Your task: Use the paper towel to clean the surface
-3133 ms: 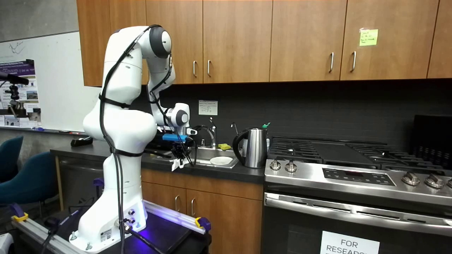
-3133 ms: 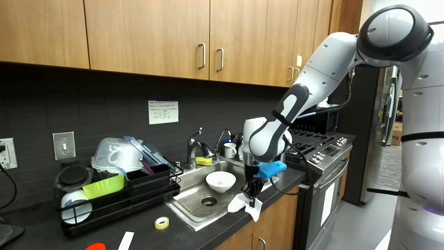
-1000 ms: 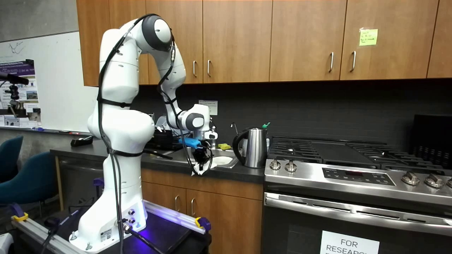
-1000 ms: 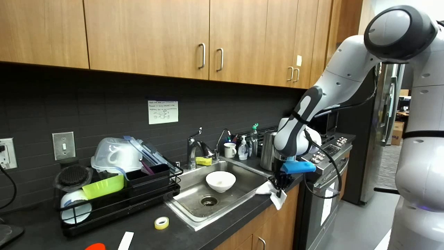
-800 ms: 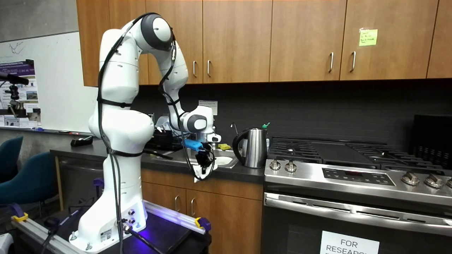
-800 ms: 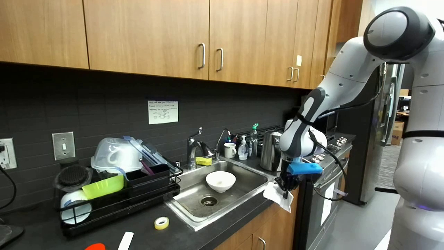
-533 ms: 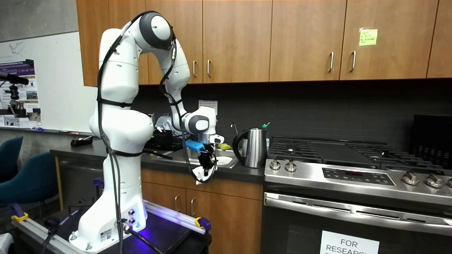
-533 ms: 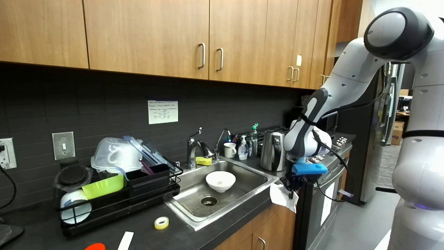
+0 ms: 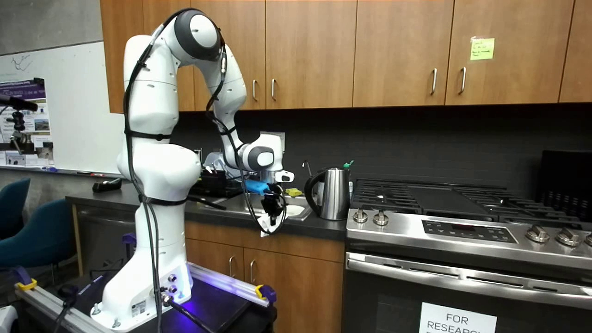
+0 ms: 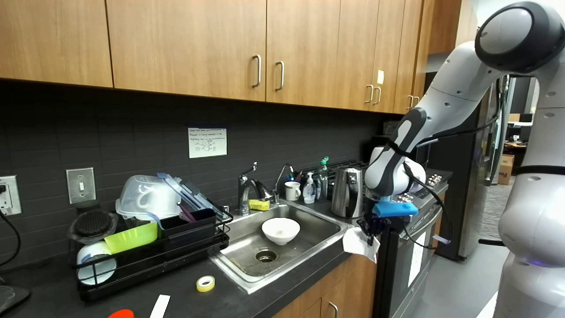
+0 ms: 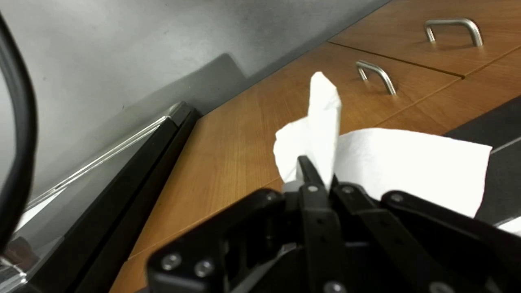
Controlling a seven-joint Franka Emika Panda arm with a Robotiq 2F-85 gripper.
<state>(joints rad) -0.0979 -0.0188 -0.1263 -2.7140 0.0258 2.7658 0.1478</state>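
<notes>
Black and two-fingered, our gripper (image 11: 320,173) is clamped on a creased white paper towel (image 11: 411,167). Going left to right in an exterior view, we see a black dish rack (image 10: 190,250), a round roll of yellow tape (image 10: 205,283), then, set in the dark flat countertop (image 10: 304,274), a rectangular stainless-steel sink (image 10: 242,256) holding a round white bowl (image 10: 280,230). Farther right stands a tall steel kettle (image 10: 346,192). Slightly past it, at the countertop's front edge, hangs the paper towel; whether those two touch, we cannot tell. Next comes a steel-and-black stove (image 10: 402,269).
</notes>
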